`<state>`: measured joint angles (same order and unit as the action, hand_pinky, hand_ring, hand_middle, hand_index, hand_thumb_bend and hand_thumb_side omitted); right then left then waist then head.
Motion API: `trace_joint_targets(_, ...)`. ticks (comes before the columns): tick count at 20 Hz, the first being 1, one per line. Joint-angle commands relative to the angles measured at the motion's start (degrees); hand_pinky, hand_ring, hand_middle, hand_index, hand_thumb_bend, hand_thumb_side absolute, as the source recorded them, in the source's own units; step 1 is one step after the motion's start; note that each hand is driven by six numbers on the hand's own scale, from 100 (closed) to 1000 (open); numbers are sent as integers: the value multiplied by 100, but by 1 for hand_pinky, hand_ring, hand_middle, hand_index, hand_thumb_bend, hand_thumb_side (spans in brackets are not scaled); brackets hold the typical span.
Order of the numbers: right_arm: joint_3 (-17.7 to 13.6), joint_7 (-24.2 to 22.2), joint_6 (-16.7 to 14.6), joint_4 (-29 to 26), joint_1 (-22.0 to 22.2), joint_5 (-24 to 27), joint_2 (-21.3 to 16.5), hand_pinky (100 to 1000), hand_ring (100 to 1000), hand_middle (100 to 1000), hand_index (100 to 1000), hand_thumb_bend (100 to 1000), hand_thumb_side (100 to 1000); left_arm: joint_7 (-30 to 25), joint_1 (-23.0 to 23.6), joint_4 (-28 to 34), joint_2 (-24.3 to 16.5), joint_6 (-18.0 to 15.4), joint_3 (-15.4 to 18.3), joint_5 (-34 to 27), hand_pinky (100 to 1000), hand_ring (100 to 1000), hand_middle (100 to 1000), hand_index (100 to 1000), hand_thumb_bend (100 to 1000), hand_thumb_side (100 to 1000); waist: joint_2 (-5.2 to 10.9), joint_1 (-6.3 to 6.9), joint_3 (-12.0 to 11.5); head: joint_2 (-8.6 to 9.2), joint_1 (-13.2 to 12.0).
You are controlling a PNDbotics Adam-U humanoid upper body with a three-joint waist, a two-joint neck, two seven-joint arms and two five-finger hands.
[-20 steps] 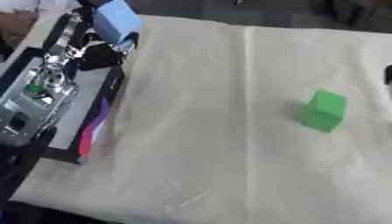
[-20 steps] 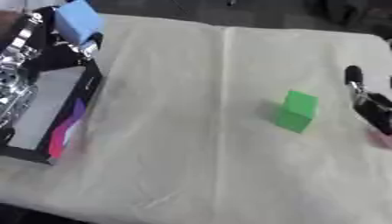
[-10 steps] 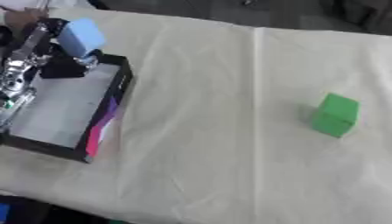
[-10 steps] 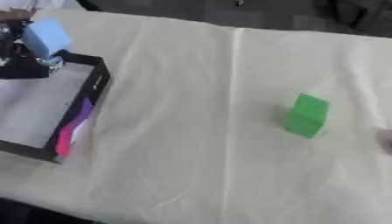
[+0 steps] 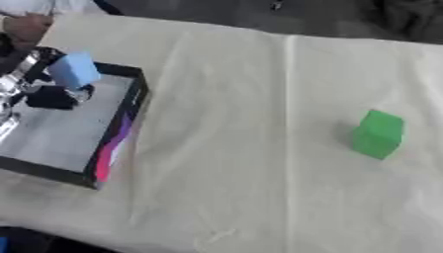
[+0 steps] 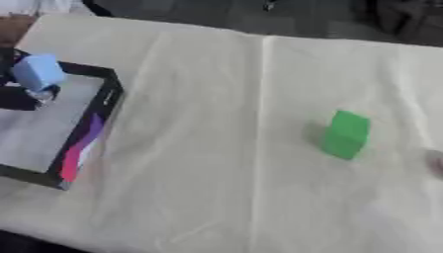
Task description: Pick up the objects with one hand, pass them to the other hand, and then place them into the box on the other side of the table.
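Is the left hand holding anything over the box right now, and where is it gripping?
The left hand holds the light blue block by its lower end, above the box.

At the left edge we record a black-walled box [image 5: 130, 106] with a pale floor and a pink and purple patch on its right wall. Over its far corner our left hand [image 5: 34, 86] holds a light blue block [image 5: 74, 70]. On the cream cloth [image 5: 234, 148], well apart to the right, we list one green block [image 5: 378, 134] standing alone.

You had a table covered in a creased cream cloth [image 5: 225, 148]. On it sat a black-walled shallow box with a grey floor [image 5: 130, 106] at the left, and a green block [image 5: 378, 134] well apart, toward the right.
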<state>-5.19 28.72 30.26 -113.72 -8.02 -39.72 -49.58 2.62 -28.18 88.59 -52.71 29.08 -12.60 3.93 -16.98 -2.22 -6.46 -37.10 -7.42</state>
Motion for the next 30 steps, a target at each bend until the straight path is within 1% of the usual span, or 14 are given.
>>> trace_joint_targets(1, -166, 180, -39, -87, 9, 304, -327, 849, 792, 778, 772, 307, 154, -295, -155, -228, -281, -143, -53, 313, 900, 1000, 702, 829, 610, 100, 91, 16, 20, 58, -22)
trace_joint_targets(7, -253, 481, -196, -87, 80, 835, -427, 847, 789, 776, 771, 298, 154, -850, -363, -652, -390, -201, -242, 868, 953, 1000, 740, 885, 815, 255, 97, 43, 45, 30, -38)
trace_joint_targets(11, -277, 562, -214, -87, 136, 965, -484, 849, 790, 775, 771, 298, 153, -1244, -504, -818, -426, -245, -190, 1262, 985, 1000, 755, 902, 832, 340, 106, 56, 53, 5, -25)
trace_joint_targets(12, -285, 571, -211, -87, 152, 973, -502, 850, 790, 775, 771, 297, 153, -1341, -538, -812, -425, -277, -133, 1359, 989, 1000, 755, 905, 811, 369, 109, 59, 50, -6, -10)
trace_joint_targets(14, -307, 578, -200, -87, 192, 979, -540, 852, 791, 775, 772, 299, 152, -1531, -617, -727, -414, -349, 32, 1549, 995, 1000, 751, 910, 701, 472, 115, 60, 36, -33, 59)
trace_joint_targets(15, -321, 576, -187, -87, 221, 984, -559, 852, 791, 776, 772, 304, 152, -1617, -663, -630, -399, -386, 152, 1642, 997, 1000, 743, 907, 594, 532, 117, 58, 24, -39, 117)
trace_joint_targets(16, -332, 562, -169, -87, 262, 1009, -575, 849, 790, 779, 774, 309, 156, -1635, -734, -522, -364, -435, 273, 1728, 996, 1000, 728, 887, 406, 574, 121, 51, 10, -37, 201)
trace_joint_targets(17, -338, 527, -154, -87, 307, 1063, -590, 848, 792, 784, 778, 326, 164, -1601, -835, -398, -290, -503, 403, 1791, 985, 1000, 721, 880, 270, 601, 124, 42, -5, -36, 286)
trace_joint_targets(18, -341, 460, -154, -87, 355, 1165, -615, 847, 794, 788, 781, 332, 171, -1510, -893, -150, -200, -590, 570, 1748, 980, 1000, 717, 881, 220, 614, 121, 33, -26, -32, 370)
trace_joint_targets(19, -342, 352, -184, -87, 397, 1372, -656, 840, 794, 798, 789, 350, 197, -1325, -843, 303, -139, -639, 757, 1551, 967, 1000, 708, 871, 101, 659, 117, 25, -41, -24, 452)
trace_joint_targets(22, -353, -110, -373, -87, 491, 2140, -834, 838, 805, 827, 813, 355, 268, -532, -675, 1519, -10, -628, 960, 645, 950, 1000, 700, 870, 100, 695, 111, 10, -48, 9, 645)
trace_joint_targets(23, -362, -278, -427, -87, 518, 2349, -895, 841, 819, 848, 833, 372, 293, -275, -651, 1814, 40, -659, 945, 349, 943, 1000, 702, 870, 100, 699, 112, 4, -44, 17, 709)
trace_joint_targets(25, -367, -686, -510, -87, 562, 2712, -1022, 844, 826, 866, 843, 340, 337, 179, -637, 2302, 181, -800, 848, -250, 939, 1000, 711, 878, 100, 731, 117, -18, -27, 32, 822)
trace_joint_targets(30, -299, -1748, -628, -87, 610, 3210, -1308, 866, 867, 911, 884, 348, 394, 603, -837, 2592, 686, -1500, 476, -1214, 945, 1000, 737, 896, 100, 799, 138, -72, -7, 78, 1035)
